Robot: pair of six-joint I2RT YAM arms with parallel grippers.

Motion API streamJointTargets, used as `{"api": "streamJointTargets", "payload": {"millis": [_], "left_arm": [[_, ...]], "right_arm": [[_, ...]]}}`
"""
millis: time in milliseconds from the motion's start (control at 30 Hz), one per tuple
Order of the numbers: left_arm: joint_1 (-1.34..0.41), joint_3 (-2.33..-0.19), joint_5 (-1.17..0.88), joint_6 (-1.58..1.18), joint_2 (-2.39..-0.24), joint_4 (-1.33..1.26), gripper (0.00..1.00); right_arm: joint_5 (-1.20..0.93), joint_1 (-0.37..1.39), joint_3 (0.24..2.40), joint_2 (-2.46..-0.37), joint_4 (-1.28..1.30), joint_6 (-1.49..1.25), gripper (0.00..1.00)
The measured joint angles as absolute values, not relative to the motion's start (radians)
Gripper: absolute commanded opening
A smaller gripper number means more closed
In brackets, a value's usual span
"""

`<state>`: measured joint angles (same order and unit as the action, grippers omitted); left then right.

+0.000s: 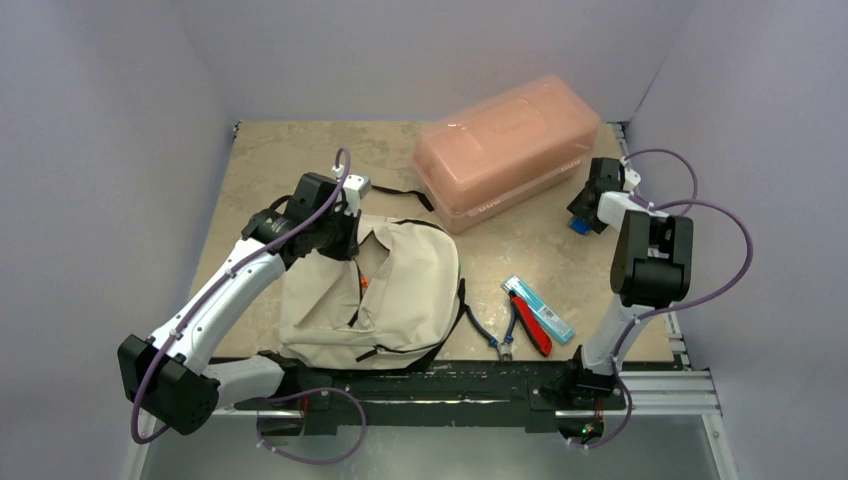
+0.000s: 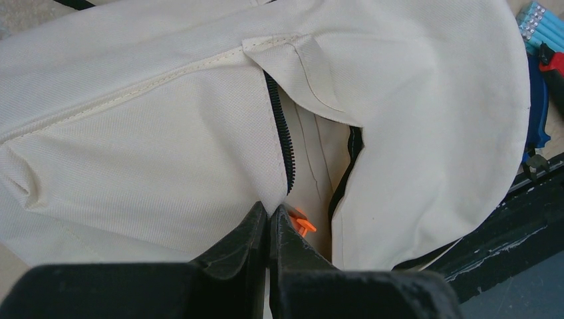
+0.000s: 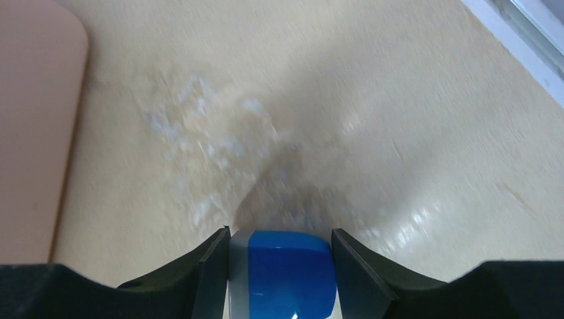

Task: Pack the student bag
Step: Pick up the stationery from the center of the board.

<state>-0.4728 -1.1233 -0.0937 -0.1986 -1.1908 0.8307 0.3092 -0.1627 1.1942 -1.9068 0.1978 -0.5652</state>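
The cream-beige student bag (image 1: pixel 390 290) lies on the table's near left, its main zip open. My left gripper (image 1: pixel 345 235) is shut on the fabric edge of the bag's opening (image 2: pixel 269 199) beside the black zip teeth. An orange item (image 2: pixel 302 224) shows inside the opening. My right gripper (image 1: pixel 583 215) is at the right, beside the pink box, shut on a blue object with a grey band (image 3: pixel 282 272) a little above the table. The blue object also shows in the top view (image 1: pixel 578 227).
A translucent pink plastic box (image 1: pixel 505 150) stands at the back centre. A pack of blue pencils (image 1: pixel 540 308), red-handled cutters (image 1: pixel 530 322) and blue-handled pliers (image 1: pixel 495 335) lie right of the bag. Walls close in on three sides.
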Motion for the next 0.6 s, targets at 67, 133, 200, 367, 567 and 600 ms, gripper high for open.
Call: {"api": "streamJointTargets", "payload": {"millis": [67,133,200,367,567,600], "left_arm": [[-0.47,-1.123,-0.097,-0.199,-1.191,0.83,0.0],[-0.469,-1.122,-0.099,-0.199,-1.191,0.83,0.0],[-0.466,-1.121,-0.103,-0.199,-1.191,0.827,0.0],[-0.455,-1.119,-0.118,-0.199,-1.191,0.825,0.0],[-0.445,-1.119,-0.128,-0.2,-1.192,0.825,0.0],[-0.444,-1.119,-0.128,-0.201,-1.192,0.824,0.0]], "right_arm": [[0.295,-0.163,1.145,-1.86,0.204,-0.567,0.3],[0.273,-0.157,1.081,-1.786,0.205,-0.567,0.3],[0.257,-0.141,1.017,-1.689,0.209,-0.567,0.3],[0.213,0.043,0.878,-1.379,0.198,-0.564,0.28],[0.076,0.472,0.778,-1.183,0.131,-0.588,0.26],[0.064,0.555,0.778,-1.185,0.117,-0.593,0.26]]}}
